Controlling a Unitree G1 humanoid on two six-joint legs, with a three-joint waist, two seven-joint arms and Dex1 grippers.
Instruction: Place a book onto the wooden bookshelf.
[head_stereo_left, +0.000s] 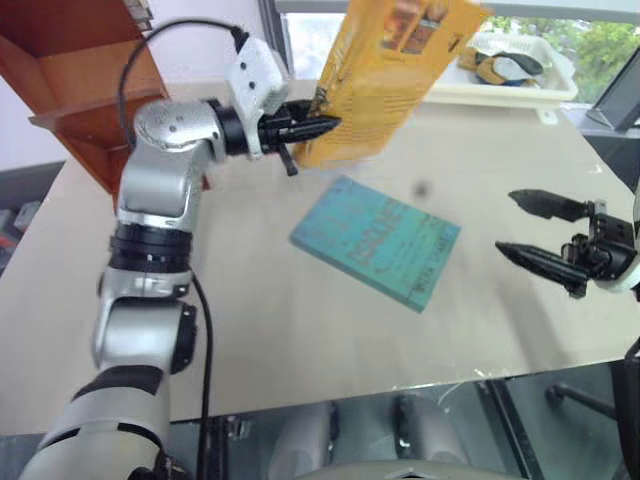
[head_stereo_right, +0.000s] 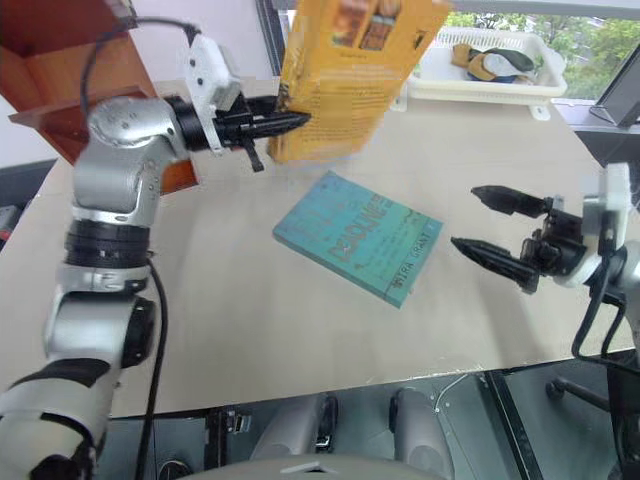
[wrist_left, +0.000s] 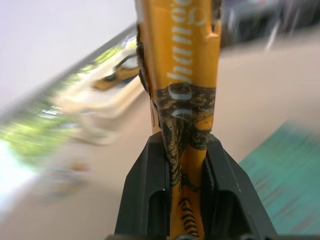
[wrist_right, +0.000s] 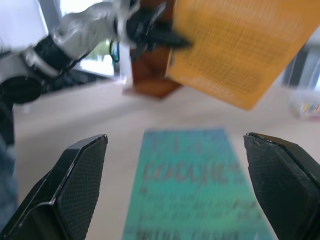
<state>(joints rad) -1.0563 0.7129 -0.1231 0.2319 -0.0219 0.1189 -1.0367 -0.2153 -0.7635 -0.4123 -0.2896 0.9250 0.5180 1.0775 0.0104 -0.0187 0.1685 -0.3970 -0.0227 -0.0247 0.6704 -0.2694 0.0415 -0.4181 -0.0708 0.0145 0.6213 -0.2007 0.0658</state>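
Note:
My left gripper (head_stereo_left: 322, 126) is shut on the left edge of the yellow-orange book (head_stereo_left: 385, 75), holding it upright and tilted in the air above the table. In the left wrist view the book's yellow spine (wrist_left: 182, 80) with white lettering runs up between the two black fingers (wrist_left: 145, 192). The wooden bookshelf (head_stereo_left: 75, 75) stands at the far left of the table, behind my left arm. My right gripper (head_stereo_left: 530, 230) hovers open over the right side of the table, pointing at the teal book, with nothing between its fingers (wrist_right: 82, 172).
A thinner teal book (head_stereo_left: 376, 240) lies flat in the middle of the table. A white plastic basket (head_stereo_left: 515, 70) with a few items stands at the far right by the window. The table's front edge (head_stereo_left: 400, 385) runs close below.

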